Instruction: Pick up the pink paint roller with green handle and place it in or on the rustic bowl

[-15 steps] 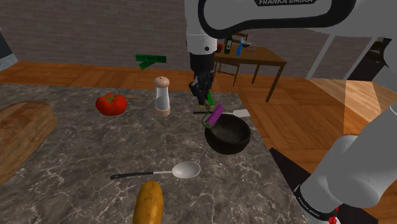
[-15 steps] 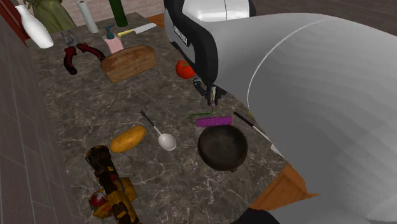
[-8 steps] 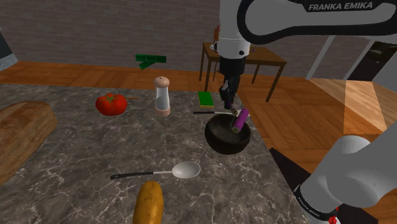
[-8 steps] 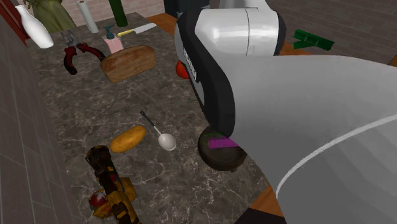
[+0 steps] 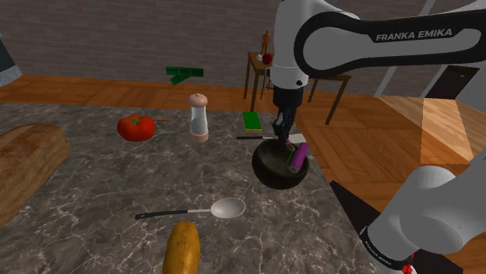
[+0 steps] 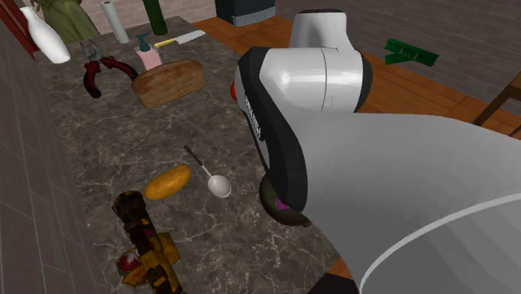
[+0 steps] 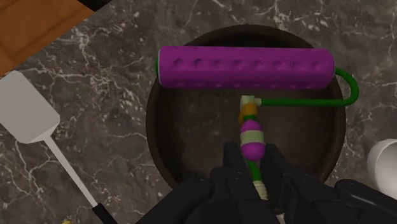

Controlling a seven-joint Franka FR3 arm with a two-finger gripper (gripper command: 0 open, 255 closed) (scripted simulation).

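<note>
The gripper [image 7: 252,167] is clenched on the banded handle [image 7: 252,141] of the paint roller [image 7: 246,67], its two black fingers pressing the handle from either side. The drum looks magenta-purple, on a green wire frame [image 7: 348,86]. In the wrist view the drum lies straight ahead of the fingertips, over the hollow of the dark bowl [image 7: 184,137]. Its long axis runs crosswise to the handle and spans nearly the bowl's full width, with both ends slightly past the rim line.

In the shoulder view the bowl [image 5: 272,173] sits right of centre on the marbled desk [image 5: 93,202]. The gripper [image 5: 282,131] hangs above the bowl's far rim, and the paint roller [image 5: 297,156] slants down over the side of the bowl nearer the frame's right edge. Whether the drum already touches the bowl I cannot tell.

The task looks close to done: what remains is lowering a little, if needed, and letting go. Because the drum is almost as long as the bowl is wide, it may bridge the rim, which would count as on the bowl. A white spatula [image 7: 25,114] lies on the desk just beside the bowl, clear of the drop
</note>
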